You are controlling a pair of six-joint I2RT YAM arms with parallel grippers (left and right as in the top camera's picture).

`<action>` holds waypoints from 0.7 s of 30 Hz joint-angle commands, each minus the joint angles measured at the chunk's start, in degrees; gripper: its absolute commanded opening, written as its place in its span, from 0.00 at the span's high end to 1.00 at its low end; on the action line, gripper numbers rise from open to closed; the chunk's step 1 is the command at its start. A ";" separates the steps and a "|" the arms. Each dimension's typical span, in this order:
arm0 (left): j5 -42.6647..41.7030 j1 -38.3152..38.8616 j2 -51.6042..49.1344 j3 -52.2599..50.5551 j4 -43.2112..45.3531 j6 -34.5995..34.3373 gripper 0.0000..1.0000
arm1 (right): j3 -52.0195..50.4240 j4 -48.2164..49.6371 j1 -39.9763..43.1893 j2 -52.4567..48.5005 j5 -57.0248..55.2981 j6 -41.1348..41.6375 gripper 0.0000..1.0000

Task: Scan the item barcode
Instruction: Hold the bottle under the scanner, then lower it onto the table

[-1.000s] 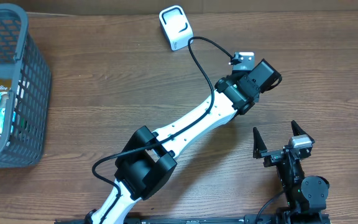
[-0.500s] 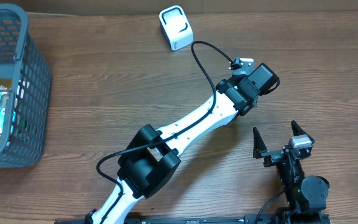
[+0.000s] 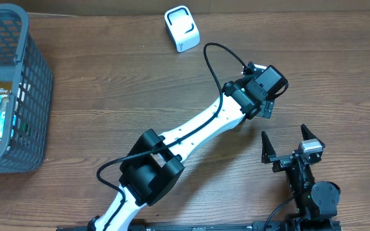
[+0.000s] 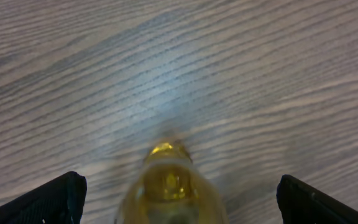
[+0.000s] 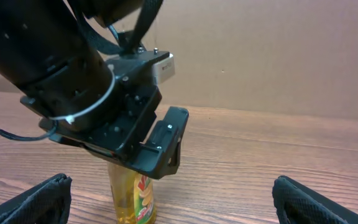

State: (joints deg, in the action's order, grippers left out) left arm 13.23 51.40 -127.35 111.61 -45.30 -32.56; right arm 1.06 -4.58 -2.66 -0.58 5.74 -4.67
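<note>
The item is a small yellow bottle (image 5: 132, 196) with a red, green and white label, standing upright on the wooden table. My left gripper (image 5: 149, 146) hangs over its top, open, its black fingers wide on either side and not touching it. In the left wrist view the bottle's cap (image 4: 168, 180) sits between the spread fingertips of the left gripper (image 4: 179, 200). From overhead the left gripper (image 3: 261, 95) hides the bottle. A white scanner (image 3: 181, 28) stands at the table's far edge. My right gripper (image 3: 284, 136) is open and empty near the front right.
A dark blue plastic basket (image 3: 26, 96) holding several packaged goods stands at the left edge. The left arm's white link (image 3: 198, 131) and its black cable (image 3: 214, 61) stretch diagonally across the table's middle. A brown wall (image 5: 260, 56) backs the table.
My left gripper has opened wide over the bottle, which stands on the table. Its wrist has shifted slightly toward the near side. The right arm has not moved.
</note>
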 commanded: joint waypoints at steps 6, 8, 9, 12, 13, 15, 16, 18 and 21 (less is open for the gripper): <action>-5.57 -0.72 3.48 -0.02 -2.93 1.29 0.27 | -0.61 0.22 0.11 0.42 -0.11 0.11 0.00; -5.55 -0.98 3.48 -0.02 -2.84 1.29 0.33 | -0.61 0.22 0.11 0.42 -0.13 0.11 0.00; -5.60 -1.14 3.48 -0.02 -2.86 1.27 0.35 | -0.61 0.22 0.11 0.42 -0.11 0.11 0.00; -5.60 -1.18 2.93 -0.04 -3.13 1.25 0.39 | -0.61 0.22 0.11 0.42 -0.13 0.11 0.00; -5.51 -1.18 2.80 -0.15 -3.56 1.27 0.44 | -0.61 0.22 0.11 0.42 -0.13 0.11 0.00; -4.94 -1.25 2.75 -0.15 -4.02 1.31 0.48 | -0.61 0.22 0.11 0.42 -0.11 0.11 0.00; -4.48 -1.31 2.75 -0.15 -4.20 1.29 0.50 | -0.61 0.22 0.11 0.42 -0.13 0.11 0.00; -4.13 -1.36 2.75 -0.15 -4.31 1.29 0.57 | -0.61 0.22 0.11 0.42 -0.11 0.11 0.00; -4.07 -1.36 2.75 -0.15 -4.83 1.29 0.64 | -0.61 0.22 0.11 0.42 -0.11 0.11 0.00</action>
State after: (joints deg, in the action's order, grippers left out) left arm 8.62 50.48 -126.10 111.61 -49.54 -31.31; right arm 1.06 -4.58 -2.66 -0.58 5.72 -4.67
